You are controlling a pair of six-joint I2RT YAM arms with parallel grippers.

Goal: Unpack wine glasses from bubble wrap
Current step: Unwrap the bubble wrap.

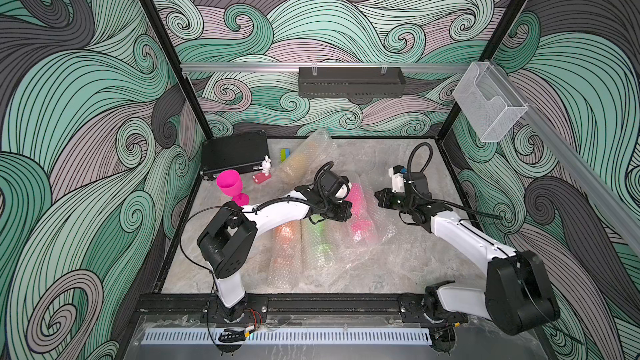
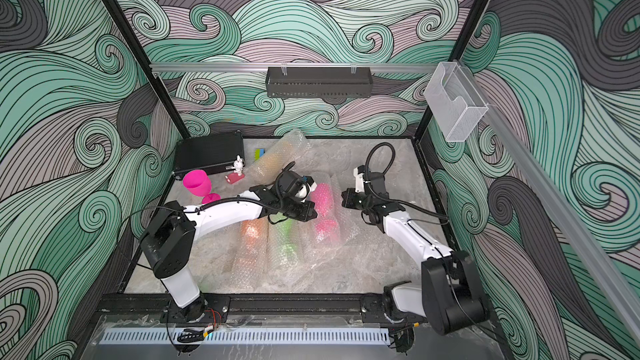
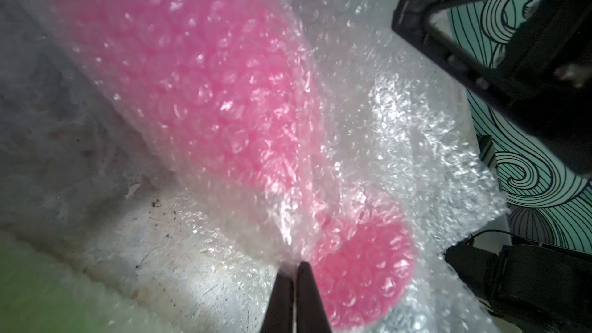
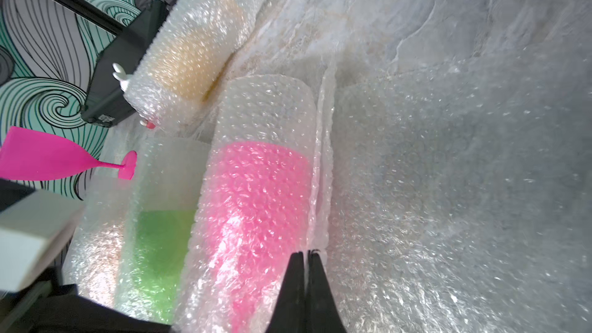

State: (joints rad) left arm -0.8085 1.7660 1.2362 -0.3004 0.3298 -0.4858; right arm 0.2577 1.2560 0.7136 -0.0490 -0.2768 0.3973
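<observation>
The wrapped magenta wine glass (image 1: pixel 360 218) is lying on its side near the centre of the tabletop (image 1: pixel 415 167). It is sitting inside a clear bubble-wrap sleeve (image 1: pixel 373 237), with its cup pointing toward 12 o'clock and its round foot toward 6 o'clock.

The left fingers (image 3: pixel 294 272) are reaching in from the sleeve's 9 o'clock side. They are closed and pinching a raised fold of the wrap just beside the glass's foot, with the film showing between their tips. The right fingers (image 4: pixel 306 264) are coming from the 3 o'clock side. They are also closed, gripping the flat seam (image 4: pixel 320 187) that is running along the sleeve beside the cup. The glass itself is lying between the two pairs of fingers, and neither pair is touching it directly.

At the sleeve's 9 o'clock, a lime green wine glass (image 1: pixel 317 237) and then an orange wine glass (image 1: pixel 285 237) are lying side by side in their own wrap. Toward 11 o'clock, another sleeve is holding a pale orange-yellow wine glass (image 1: pixel 301 161). An unwrapped magenta wine glass (image 1: pixel 230 185) is standing upright at the tabletop's 10 o'clock, near a black case (image 1: pixel 235 157) and a rabbit figurine (image 1: pixel 266 164).
</observation>
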